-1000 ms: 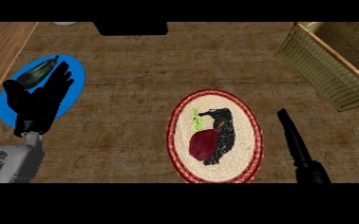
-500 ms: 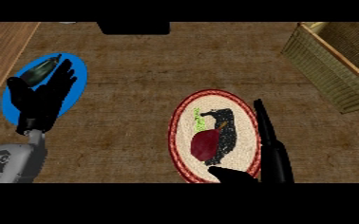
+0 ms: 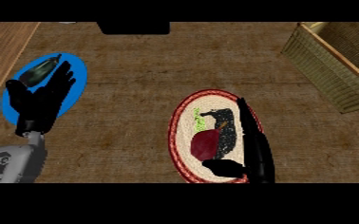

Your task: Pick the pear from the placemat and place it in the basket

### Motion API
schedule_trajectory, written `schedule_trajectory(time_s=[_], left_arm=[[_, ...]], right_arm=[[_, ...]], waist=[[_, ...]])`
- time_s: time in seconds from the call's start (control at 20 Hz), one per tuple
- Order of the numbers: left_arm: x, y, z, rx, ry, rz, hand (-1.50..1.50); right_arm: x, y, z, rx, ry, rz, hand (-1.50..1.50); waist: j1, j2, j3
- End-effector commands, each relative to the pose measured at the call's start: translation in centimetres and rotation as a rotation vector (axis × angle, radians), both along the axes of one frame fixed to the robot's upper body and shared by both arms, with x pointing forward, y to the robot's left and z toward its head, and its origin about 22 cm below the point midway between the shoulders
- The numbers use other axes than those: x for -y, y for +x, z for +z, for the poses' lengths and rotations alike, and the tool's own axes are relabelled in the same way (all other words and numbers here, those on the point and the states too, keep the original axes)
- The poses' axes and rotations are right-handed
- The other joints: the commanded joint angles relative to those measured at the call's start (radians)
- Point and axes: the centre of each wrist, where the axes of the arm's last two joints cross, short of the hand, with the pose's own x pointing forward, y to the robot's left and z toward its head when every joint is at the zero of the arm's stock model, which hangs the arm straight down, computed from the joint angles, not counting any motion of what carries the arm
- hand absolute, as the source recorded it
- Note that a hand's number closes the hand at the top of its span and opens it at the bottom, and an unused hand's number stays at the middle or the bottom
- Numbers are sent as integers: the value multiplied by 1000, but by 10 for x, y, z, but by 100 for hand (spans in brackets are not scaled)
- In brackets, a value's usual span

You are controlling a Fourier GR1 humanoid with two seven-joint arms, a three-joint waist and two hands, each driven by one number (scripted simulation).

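Lying on the oval placemat (image 3: 184, 123) near the lower middle of the head view, the dark red pear (image 3: 206, 143) is seen with its stem end turned toward the upper right. A red rim and a pale woven centre are shown on the placemat, along with a dark printed figure and a small green patch just above the pear. The right hand (image 3: 254, 147) is set over the placemat's right half, just beside the pear; its fingers (image 3: 245, 116) are held straight and point up the view, while the thumb (image 3: 222, 167) is spread out to the left below the pear. The pear is flanked by thumb and fingers but is not enclosed, and contact cannot be told from this view.

The wicker basket (image 3: 316, 61) is placed at the upper right of the table (image 3: 182, 66), well apart from the placemat. At the left edge, the left hand (image 3: 41, 105) is seen resting open with fingers up, over a blue plate (image 3: 77, 78) on which a dark elongated thing (image 3: 38, 71) lies. A black object (image 3: 133, 27) is partly seen at the top edge of the table.
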Motion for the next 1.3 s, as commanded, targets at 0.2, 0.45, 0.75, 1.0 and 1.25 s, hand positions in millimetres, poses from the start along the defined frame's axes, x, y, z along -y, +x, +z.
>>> schedule_trajectory(time_s=[0.2, 0.45, 0.75, 1.0, 1.25], left_arm=[[8, 6, 4, -6, -12, 1, 0], [-8, -1, 5, 1, -13, 4, 0], [-1, -8, -2, 10, -7, 4, 0], [2, 9, 0, 1, 1, -3, 0], [-2, -4, -3, -21, 2, 7, 0]], right_arm=[[-5, 1, 18, 13, 2, 5, -150], [-6, 2, -10, 50, 39, 58, -150], [-18, -11, -14, 35, 32, 100, -150], [-9, -14, -19, 13, -22, 53, -150], [-19, -4, -39, -20, -67, 31, -150]], waist=[[-2, -1, 0], [0, -1, 0], [0, -1, 0], [-3, -1, 0], [0, -1, 0]])
